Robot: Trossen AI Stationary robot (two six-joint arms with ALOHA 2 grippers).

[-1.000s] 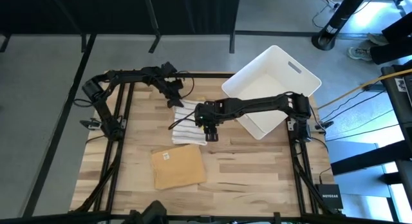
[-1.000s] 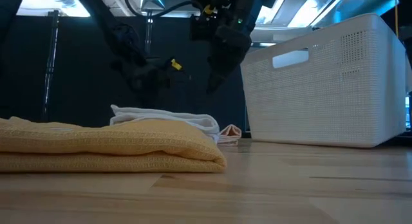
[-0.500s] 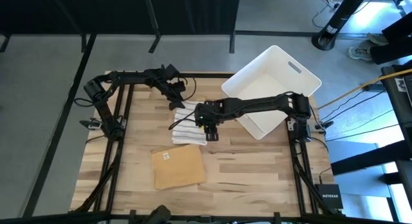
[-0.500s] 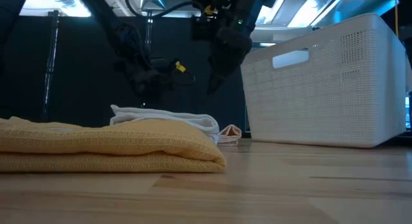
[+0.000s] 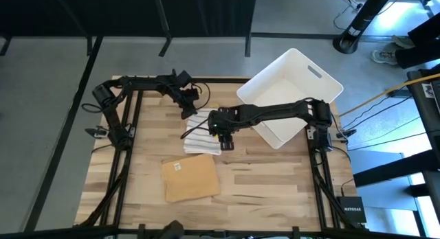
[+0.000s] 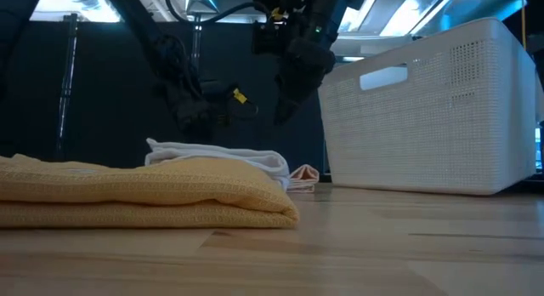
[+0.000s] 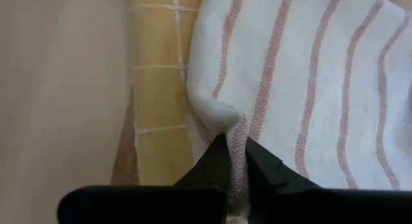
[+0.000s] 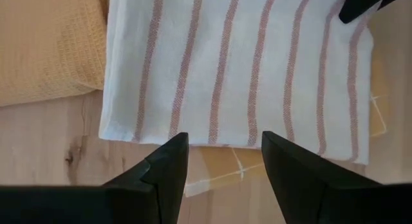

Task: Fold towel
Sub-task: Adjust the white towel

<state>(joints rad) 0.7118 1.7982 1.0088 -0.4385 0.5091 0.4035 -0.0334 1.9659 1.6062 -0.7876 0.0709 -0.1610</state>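
A white towel with reddish stripes (image 5: pixel 203 131) lies flat on the wooden table, left of the basket; the right wrist view shows it as well (image 8: pixel 238 63). My left gripper (image 5: pixel 190 107) is down at the towel's far left corner, shut on the cloth (image 7: pixel 230 147). My right gripper (image 5: pixel 224 139) hangs above the towel's right edge, open, its fingers (image 8: pixel 164 163) clear of the cloth. In the low view the left gripper (image 6: pixel 204 117) stands behind the towel (image 6: pixel 217 156). My left gripper pinches a small raised pucker of the striped towel (image 7: pixel 226 121) between its two fingers, close to the towel's edge at the far left corner. The fingers come slanting down from the far left. The rest of the towel lies flat on the table.
A folded yellow towel (image 5: pixel 190 178) lies toward the near edge, just in front of the striped one. A white basket (image 5: pixel 292 95) stands at the far right. Yellow cloth shows by the towel's edge.
My left gripper has sunk a little and gone toward the striped towel's far left corner. The towel and my right gripper have kept their places.
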